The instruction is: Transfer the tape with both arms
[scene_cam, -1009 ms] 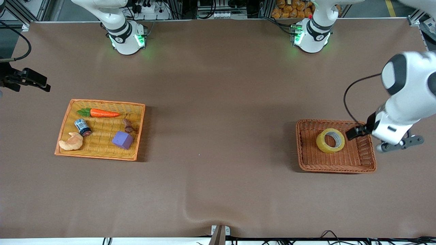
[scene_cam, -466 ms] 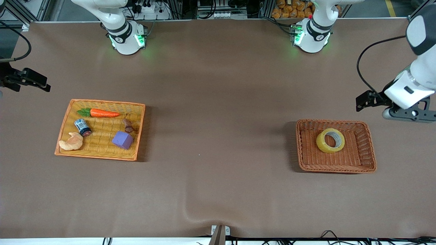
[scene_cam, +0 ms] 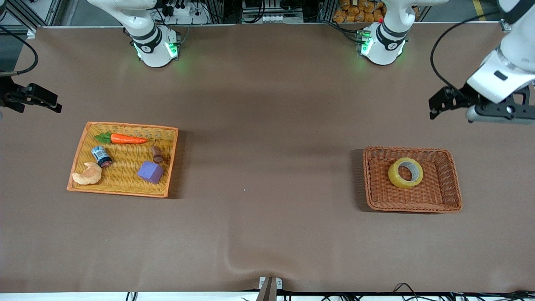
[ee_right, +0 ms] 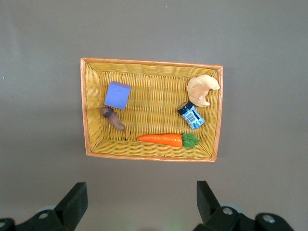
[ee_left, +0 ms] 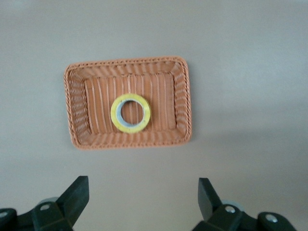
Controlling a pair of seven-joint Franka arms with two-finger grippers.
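We list one tape point(scene_cam: 405, 172) (yellow, lying flat) in the brown wicker basket point(scene_cam: 449, 196) toward the left arm's end of the surface point(scene_cam: 267, 125). The left gripper point(ee_left: 143, 199) hangs above bare surface near that basket, jaws released, holding nothing. The right gripper point(ee_right: 142, 202), jaws likewise released, waits high above the yellow tray point(scene_cam: 81, 138) holding a carrot point(scene_cam: 127, 139), can point(scene_cam: 101, 156), croissant point(scene_cam: 87, 174) and purple block point(scene_cam: 150, 172).

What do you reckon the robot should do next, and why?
Probably keep the left tool clear and leave the tape there, as the transfer looks done. The tape lies flat in the brown basket at the left arm's end; the left tool hangs open over the table beside that basket. The right tool waits open by the yellow basket.
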